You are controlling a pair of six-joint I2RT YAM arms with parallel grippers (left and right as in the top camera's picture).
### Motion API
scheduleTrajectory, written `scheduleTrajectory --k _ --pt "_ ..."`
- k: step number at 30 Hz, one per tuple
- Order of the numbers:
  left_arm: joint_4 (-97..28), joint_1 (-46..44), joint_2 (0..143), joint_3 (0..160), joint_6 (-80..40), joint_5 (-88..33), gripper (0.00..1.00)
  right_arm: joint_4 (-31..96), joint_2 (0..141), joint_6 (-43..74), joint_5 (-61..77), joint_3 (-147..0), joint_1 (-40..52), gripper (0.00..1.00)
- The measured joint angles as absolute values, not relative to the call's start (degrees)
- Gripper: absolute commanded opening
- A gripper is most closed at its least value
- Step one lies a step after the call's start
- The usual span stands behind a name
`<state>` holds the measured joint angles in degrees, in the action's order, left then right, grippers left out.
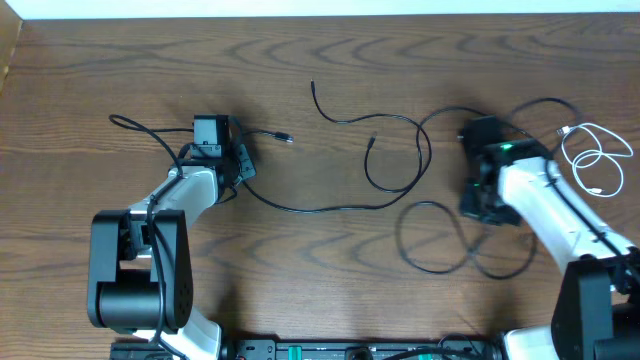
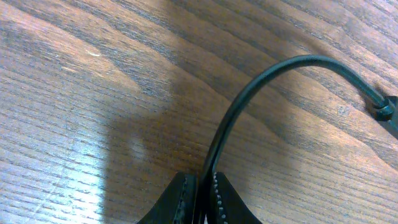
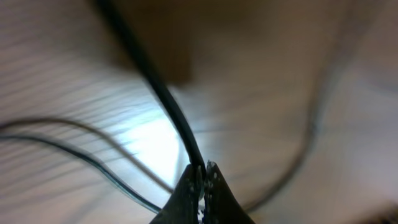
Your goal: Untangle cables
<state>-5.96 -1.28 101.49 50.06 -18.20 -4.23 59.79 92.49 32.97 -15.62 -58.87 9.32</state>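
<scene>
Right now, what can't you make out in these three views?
- Left wrist: the plug of the black cable in the left gripper is cut off by the right edge.
- Right wrist: blur; which dark cable the right gripper pinches is unclear.
- Overhead: both grips hidden under the wrists; white cable ends too small.

plug (image 2: 385,112) cut by frame edge; cables (image 3: 157,93) blurred in right wrist view

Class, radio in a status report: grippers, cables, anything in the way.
Left gripper shut on black cable. Right gripper shut on black cable too. White cable loose, far right. Loose black loops between arms.
</scene>
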Motion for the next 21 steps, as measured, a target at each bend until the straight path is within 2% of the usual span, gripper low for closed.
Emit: scheduleTrajectory --k 4,5,7,8,12,15,21 --pt "-5.93 -1.28 101.49 50.09 -18.2 -4.34 0.13 66.13 92.86 35.03 -19.68 -64.47 1.93 0.04" --pt "-5.96 -1.28 101.49 50.06 -18.2 -4.36 0.13 66.37 92.88 35.09 -20.03 -66.41 0.32 0.12" --pt "-5.96 -1.28 101.49 50.09 -18.2 -4.36 0.13 65.98 92.86 34.54 -20.12 -69.14 -1.96 0.43" --pt "-5.96 -1.28 101.49 50.09 -18.2 -4.36 0.13 65.65 92.86 34.26 -20.12 -69.69 -2.55 0.56" --pt "-5.96 -1.28 101.49 50.09 -18.2 -4.36 0.13 65.52 92.88 32.73 -18.85 -70.02 -3.64 0.89" --pt "-5.96 -1.28 101.49 50.09 -18.2 -4.36 0.13 65.49 92.88 32.27 -18.24 -70.02 -3.64 0.98" --pt "-5.93 -1.28 101.49 50.09 -18.2 -4.36 0.14 64.69 92.86 31.66 -16.56 -70.02 -3.64 0.99"
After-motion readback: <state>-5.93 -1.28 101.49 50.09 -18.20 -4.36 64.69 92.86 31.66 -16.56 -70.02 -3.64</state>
